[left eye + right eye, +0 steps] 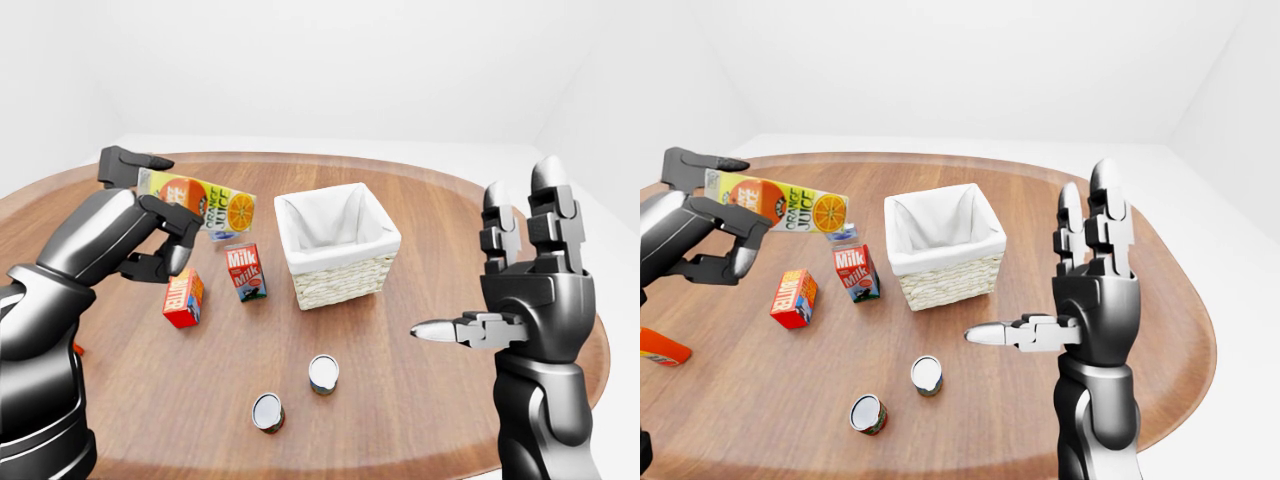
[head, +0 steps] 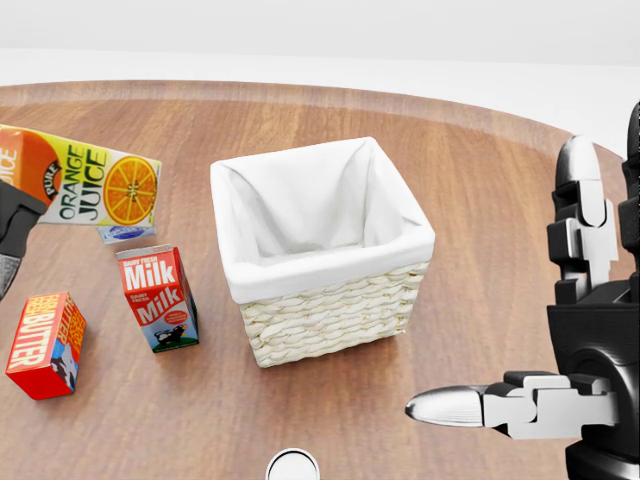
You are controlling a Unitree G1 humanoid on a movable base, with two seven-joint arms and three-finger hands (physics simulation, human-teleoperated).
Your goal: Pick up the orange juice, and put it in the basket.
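Our left robot hand (image 1: 150, 225) clamped the yellow-and-orange orange juice carton (image 1: 197, 201), tilted above the round wooden tabletop (image 1: 420, 260). The white-lined wicker basket (image 1: 338, 246) sat near the tabletop's middle. Our right robot hand (image 1: 520, 290) was spread open.

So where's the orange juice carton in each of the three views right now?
Left-eye view: orange juice, upper left, held in the left hand.
Head view: upper left, cut by the left edge.
Right-eye view: upper left.
Shared landmark: the basket lies to the carton's right in every view.

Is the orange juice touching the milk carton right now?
Apart. The head view shows the orange juice lifted in the left hand, with a small white-and-blue box showing between it and the milk carton.
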